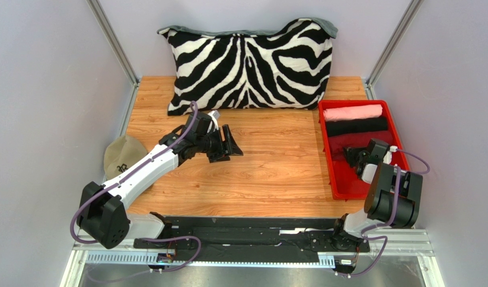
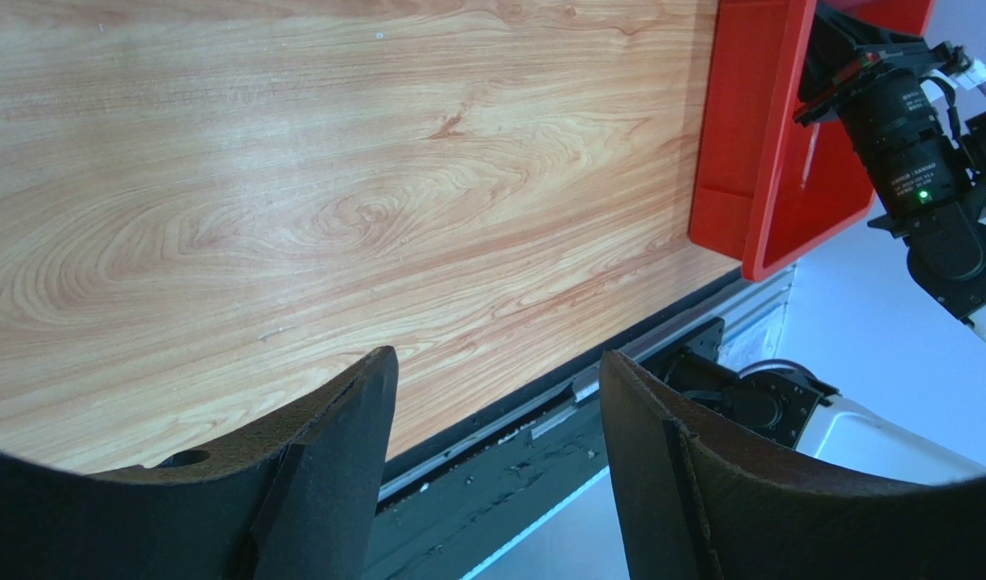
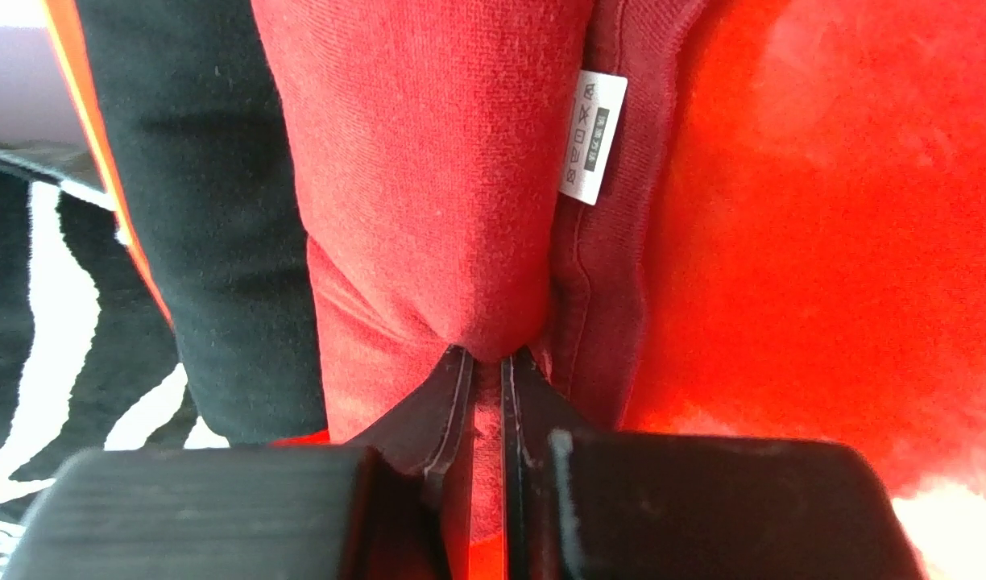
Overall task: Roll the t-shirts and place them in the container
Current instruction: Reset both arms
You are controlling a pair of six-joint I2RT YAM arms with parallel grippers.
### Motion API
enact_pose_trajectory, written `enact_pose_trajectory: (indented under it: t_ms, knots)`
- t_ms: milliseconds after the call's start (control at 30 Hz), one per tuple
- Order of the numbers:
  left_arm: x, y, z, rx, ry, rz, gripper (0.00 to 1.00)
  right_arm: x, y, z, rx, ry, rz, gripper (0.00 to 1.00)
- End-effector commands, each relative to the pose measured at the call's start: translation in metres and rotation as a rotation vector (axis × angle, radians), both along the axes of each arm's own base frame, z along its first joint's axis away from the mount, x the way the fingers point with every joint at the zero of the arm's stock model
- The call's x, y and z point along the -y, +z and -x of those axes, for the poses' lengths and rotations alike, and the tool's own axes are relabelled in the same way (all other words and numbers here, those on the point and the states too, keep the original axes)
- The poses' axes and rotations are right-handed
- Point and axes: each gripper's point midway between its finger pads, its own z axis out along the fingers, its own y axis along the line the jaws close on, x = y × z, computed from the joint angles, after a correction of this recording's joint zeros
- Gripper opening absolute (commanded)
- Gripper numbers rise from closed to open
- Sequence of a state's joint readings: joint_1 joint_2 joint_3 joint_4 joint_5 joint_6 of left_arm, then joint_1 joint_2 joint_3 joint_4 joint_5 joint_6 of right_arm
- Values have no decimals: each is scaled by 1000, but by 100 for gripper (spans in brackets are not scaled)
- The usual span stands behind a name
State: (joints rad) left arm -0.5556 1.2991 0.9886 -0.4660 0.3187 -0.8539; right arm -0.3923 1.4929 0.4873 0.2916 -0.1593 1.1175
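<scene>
Three rolled t-shirts lie side by side in the red bin (image 1: 322,139) at the right: a pale pink one (image 1: 352,112) farthest back, a black one (image 1: 355,125) in the middle and a maroon one (image 1: 347,142) nearest. My right gripper (image 3: 488,357) reaches into the bin and is shut on a pinch of the maroon t-shirt (image 3: 425,169), whose white care label (image 3: 592,135) shows; the black t-shirt (image 3: 207,206) lies just behind it. My left gripper (image 2: 498,369) hangs open over the bare wooden table (image 2: 280,181) with nothing between its fingers.
A large zebra-striped pillow (image 1: 252,66) leans against the back wall. A khaki cap (image 1: 122,156) lies at the table's left edge beside the left arm. The red bin's corner (image 2: 752,133) and the right wrist camera (image 2: 909,145) show in the left wrist view.
</scene>
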Motion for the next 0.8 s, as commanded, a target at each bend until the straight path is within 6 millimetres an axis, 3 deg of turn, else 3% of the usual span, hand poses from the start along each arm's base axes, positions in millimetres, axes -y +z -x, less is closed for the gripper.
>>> enact_pose_trajectory:
  t_ms: [0,167,367,400,433,467,500,533,567,667,767]
  knots:
    - [2,10,0,29,-6,42,70,0,-1,-8,44,14,-8,3]
    - [1,11,-1,33,-7,40,71,3,9,4,7,18,52,13]
    - [-1,17,-3,49,-16,33,72,9,32,35,-128,39,159,45]
    - [-2,18,-3,54,-16,32,73,8,37,41,-158,50,163,57]
    - [-3,17,-4,51,-10,25,75,10,51,43,-146,65,209,63]
    - [-3,20,-4,58,-14,28,85,12,56,48,-160,68,234,76]
    - [-4,21,-4,64,-16,29,99,8,59,55,-189,93,241,81]
    - [-5,23,-4,70,-16,28,99,7,81,54,-144,111,286,90]
    - [-6,23,-4,79,-21,22,99,6,88,56,-142,139,331,100]
    - [-11,23,-4,104,-23,0,99,-12,116,63,-118,213,447,100]
    - [-18,17,-1,103,-7,-37,99,-63,132,63,-59,376,506,100]
